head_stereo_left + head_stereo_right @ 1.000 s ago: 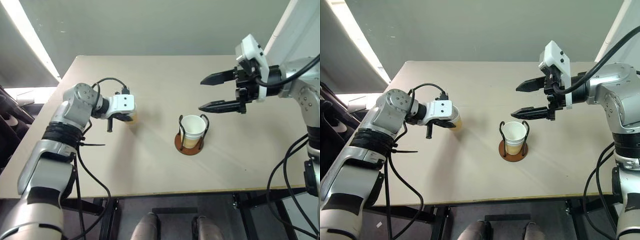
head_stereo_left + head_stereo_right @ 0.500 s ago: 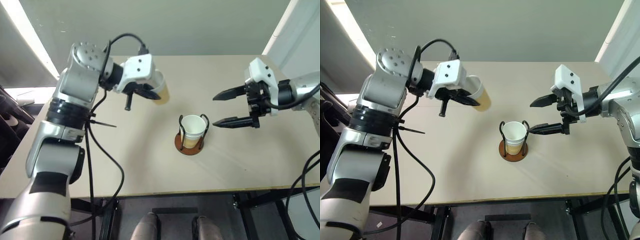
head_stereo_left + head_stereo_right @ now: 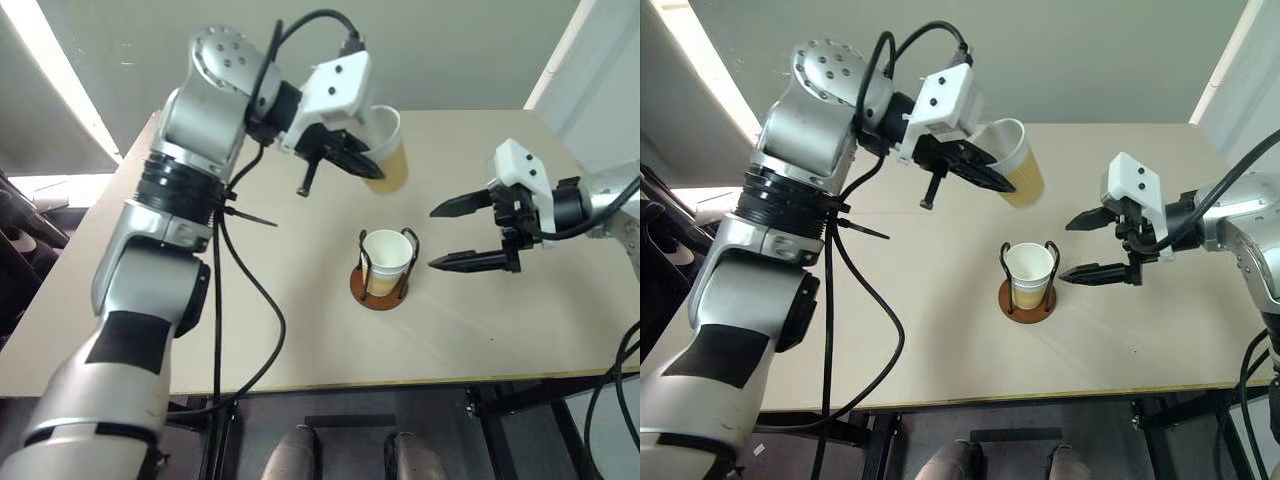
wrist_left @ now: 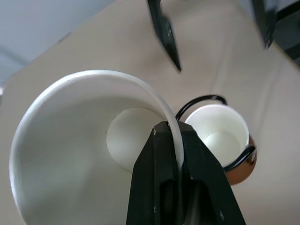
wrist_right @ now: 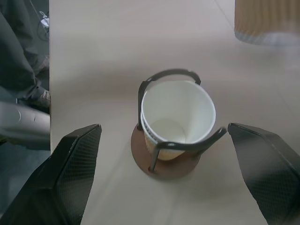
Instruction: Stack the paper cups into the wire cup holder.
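Here open right gripper (image 3: 452, 236) flanks wire cup holder (image 3: 379, 290), beige table (image 3: 300, 330) beneath.

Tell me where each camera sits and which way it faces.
Head pair: high, looking down at the table; both arms show.
Left wrist: along the left gripper, shut on a cup.
Right wrist: between the open right gripper fingers.
Shared by all: the holder with its cup.

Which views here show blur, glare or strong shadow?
Left eye view: a bright light strip glares at the far left; the held cup looks sharp. Left wrist view: the cup holder beyond the near rim looks soft. Right wrist view: the raised cup is blurred, and the table shows only faint shadows.
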Tool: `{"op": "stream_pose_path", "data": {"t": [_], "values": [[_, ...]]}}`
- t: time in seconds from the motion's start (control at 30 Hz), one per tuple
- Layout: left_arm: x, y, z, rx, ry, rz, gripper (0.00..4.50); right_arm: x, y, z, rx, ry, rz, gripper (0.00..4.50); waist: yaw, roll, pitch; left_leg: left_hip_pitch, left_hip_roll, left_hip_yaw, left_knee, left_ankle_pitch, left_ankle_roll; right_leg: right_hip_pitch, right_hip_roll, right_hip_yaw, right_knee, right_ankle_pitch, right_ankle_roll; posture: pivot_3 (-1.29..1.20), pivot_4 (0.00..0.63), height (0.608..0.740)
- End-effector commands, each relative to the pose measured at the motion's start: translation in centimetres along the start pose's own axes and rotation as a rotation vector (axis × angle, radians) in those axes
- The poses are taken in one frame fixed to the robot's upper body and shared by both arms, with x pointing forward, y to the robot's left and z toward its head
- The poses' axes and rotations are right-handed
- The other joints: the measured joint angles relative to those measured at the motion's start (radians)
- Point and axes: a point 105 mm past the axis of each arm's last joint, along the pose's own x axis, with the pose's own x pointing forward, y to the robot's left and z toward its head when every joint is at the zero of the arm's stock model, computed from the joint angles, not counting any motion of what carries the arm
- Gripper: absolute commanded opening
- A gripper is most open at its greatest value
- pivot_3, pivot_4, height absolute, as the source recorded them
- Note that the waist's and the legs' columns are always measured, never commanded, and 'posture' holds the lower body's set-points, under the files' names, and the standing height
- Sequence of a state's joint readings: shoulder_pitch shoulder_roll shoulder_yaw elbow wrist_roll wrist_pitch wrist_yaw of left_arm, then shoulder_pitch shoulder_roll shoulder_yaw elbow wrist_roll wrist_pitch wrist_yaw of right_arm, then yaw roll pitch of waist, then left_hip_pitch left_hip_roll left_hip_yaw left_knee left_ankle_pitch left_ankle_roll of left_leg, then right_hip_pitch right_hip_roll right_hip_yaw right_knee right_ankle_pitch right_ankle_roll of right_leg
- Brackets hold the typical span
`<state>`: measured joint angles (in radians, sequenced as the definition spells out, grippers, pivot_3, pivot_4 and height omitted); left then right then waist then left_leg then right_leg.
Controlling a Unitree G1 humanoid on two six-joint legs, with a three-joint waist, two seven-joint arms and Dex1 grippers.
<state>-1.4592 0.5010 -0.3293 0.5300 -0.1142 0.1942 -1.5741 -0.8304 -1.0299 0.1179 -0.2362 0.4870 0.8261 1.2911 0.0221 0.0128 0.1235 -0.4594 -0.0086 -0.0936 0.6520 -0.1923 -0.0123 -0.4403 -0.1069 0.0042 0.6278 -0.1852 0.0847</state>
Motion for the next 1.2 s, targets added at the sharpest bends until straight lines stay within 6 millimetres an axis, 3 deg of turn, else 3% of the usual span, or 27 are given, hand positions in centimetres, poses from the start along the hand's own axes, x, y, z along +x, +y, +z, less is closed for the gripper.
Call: {"op": "stream_pose_path", "data": {"t": [0.03,0.4,1.2], "values": [[0.4,-0.4,1.8,0.057,-0.026,-0.068,0.02,-1.6,-0.2,0.9,-0.039,-0.013,-0.062,4.5,0.001,0.0,0.0,-0.001,0.0,0.0,0.001,0.0,0.0,0.0,0.0,0.0,0.0,0.0,0.001,0.0,0.15,0.74],[2.5,-1.9,1.8,0.028,-0.072,-0.184,0.02,-2.3,0.3,0.3,-0.012,0.012,-0.102,4.5,0.004,0.0,0.0,-0.003,0.0,0.001,0.009,-0.002,0.002,0.001,0.0,0.0,0.0,0.003,0.006,0.0,0.15,0.74],[4.0,-3.7,-0.8,0.02,0.011,-0.269,0.02,-2.9,0.3,0.1,-0.001,0.031,-0.129,4.5,0.006,0.0,0.0,-0.002,0.0,0.002,0.011,-0.003,0.004,0.004,0.0,0.001,-0.001,0.003,0.009,0.0,0.15,0.74]]}}
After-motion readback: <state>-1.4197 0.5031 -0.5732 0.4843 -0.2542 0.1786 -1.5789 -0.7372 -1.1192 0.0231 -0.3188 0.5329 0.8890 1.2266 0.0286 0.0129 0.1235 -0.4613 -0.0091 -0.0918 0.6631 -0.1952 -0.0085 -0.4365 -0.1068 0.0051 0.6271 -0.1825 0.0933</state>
